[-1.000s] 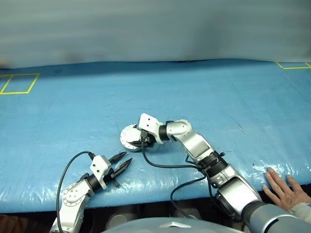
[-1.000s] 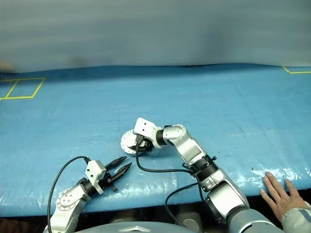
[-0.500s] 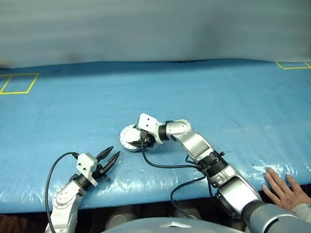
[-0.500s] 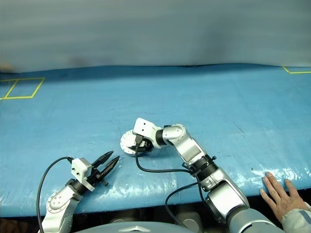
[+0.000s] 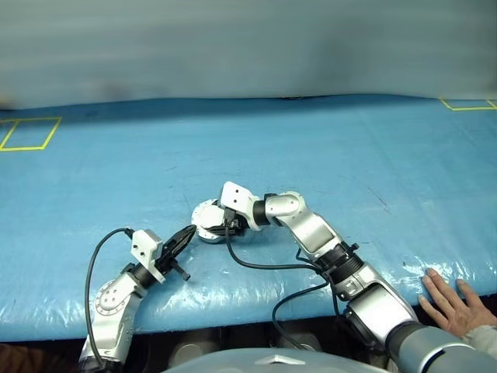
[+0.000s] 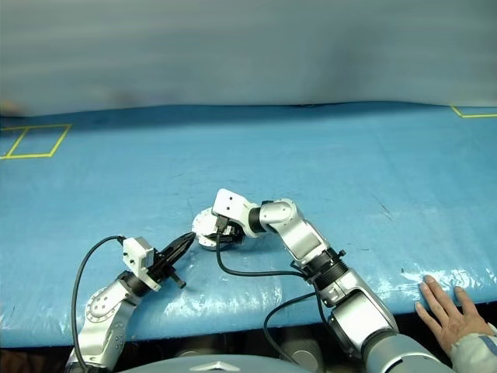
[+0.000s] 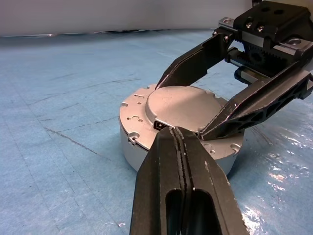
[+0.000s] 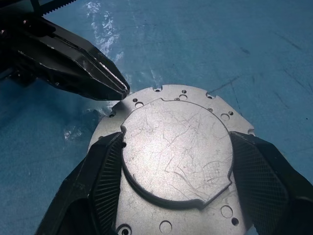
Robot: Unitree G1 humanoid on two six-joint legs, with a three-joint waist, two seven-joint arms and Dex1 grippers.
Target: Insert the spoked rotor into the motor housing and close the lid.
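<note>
The motor housing is a round grey metal cup on the blue sheet, with its lid lying flat and closed on top. The spoked rotor is hidden from view. My right gripper reaches over from the right. Its fingers press on opposite sides of the lid's raised disc. My left gripper comes in level from the near left, shut with nothing in it. Its joined tips sit at the housing's rim, beside a small notch in the lid.
A person's hand rests flat on the table's front right edge. Yellow tape squares mark the sheet at the far left and far right. A black cable loops below my right forearm.
My left gripper has closed and swung up and forward from the front edge, so its tips now meet the housing's rim. The right arm and the housing have stayed put.
</note>
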